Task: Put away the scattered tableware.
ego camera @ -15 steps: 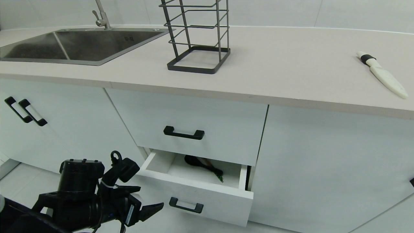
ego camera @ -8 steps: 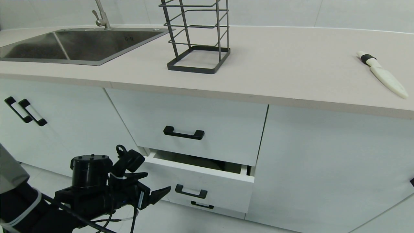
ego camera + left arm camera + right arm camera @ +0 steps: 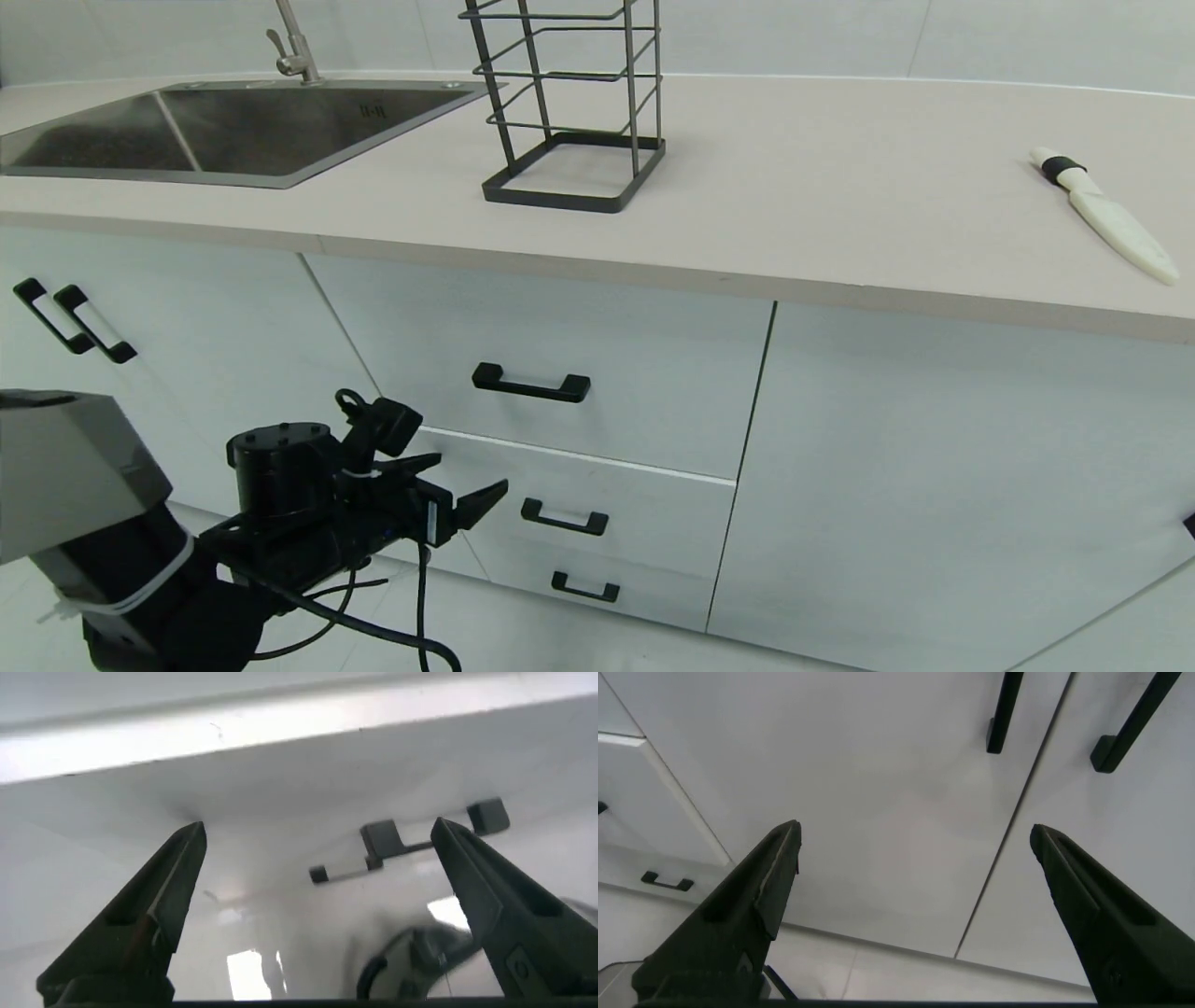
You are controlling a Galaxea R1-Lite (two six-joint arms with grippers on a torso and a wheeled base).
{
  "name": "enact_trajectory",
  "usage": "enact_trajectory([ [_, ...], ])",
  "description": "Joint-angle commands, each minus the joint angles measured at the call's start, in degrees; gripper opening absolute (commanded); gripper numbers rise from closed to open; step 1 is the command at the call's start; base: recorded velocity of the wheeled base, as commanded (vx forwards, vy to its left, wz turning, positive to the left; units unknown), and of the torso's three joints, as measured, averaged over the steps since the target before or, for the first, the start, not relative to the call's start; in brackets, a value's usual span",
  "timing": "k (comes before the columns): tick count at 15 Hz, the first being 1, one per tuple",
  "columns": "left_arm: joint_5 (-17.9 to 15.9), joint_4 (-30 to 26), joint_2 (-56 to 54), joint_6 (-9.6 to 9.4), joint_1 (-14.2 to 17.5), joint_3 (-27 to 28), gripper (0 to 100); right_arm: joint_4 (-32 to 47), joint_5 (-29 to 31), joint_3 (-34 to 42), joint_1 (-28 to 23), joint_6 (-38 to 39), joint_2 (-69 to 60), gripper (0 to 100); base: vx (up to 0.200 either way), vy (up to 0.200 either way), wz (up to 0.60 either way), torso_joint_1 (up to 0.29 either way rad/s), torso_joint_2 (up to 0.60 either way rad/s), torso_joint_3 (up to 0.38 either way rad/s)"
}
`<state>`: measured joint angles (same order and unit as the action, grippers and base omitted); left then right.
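Observation:
A white knife with a black band lies on the counter at the far right. Below the counter, the middle drawer is almost shut, its black handle just right of my left gripper. That gripper hangs open and empty close in front of the drawer's left end. In the left wrist view its fingers spread wide before the white drawer front, with a handle ahead. My right gripper is open and empty, facing white cabinet doors with black handles.
A black wire rack stands on the counter mid-left, and a steel sink with a tap lies at the far left. The top drawer handle and bottom drawer handle are nearby. White floor lies below.
The middle drawer went from open to almost shut, hiding the dark utensil inside. My left gripper advanced up and right with the drawer front.

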<state>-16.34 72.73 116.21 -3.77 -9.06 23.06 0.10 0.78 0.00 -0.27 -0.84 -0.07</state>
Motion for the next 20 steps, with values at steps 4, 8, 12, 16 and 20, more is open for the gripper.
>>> enact_trajectory([
  [4, 0.08, 4.53, 2.97, 0.51, 0.0, -2.59, 100, -0.01, 0.01, 0.0, 0.0, 0.05, 0.07, 100, 0.0, 0.0, 0.0, 0.0, 0.0, 0.0],
  [8, -0.45, 7.87, -8.46, 0.51, 0.27, -16.74, 100, -0.01, -0.34, 0.0, 0.0, -0.21, 0.07, 100, 0.0, 0.0, 0.0, 0.0, 0.0, 0.0],
  [12, -0.54, 5.85, -28.76, 1.39, 2.29, -23.06, 100, -0.01, -0.16, 0.0, 0.0, -0.04, 0.07, 100, 0.0, 0.0, 0.0, 0.0, 0.0, 0.0],
  [16, 2.01, 3.38, -52.14, 1.57, 5.63, -23.06, 100, -0.01, -0.25, 0.0, 0.0, 0.05, 0.07, 100, 0.0, 0.0, -0.6, 0.004, 0.0, 0.007],
  [20, 3.77, -21.4, -85.1, 1.22, 9.58, -22.98, 100, -0.01, -0.25, 0.0, 0.0, 0.14, 0.07, 100, 0.0, 0.0, -0.15, -0.001, 0.0, 0.002],
])
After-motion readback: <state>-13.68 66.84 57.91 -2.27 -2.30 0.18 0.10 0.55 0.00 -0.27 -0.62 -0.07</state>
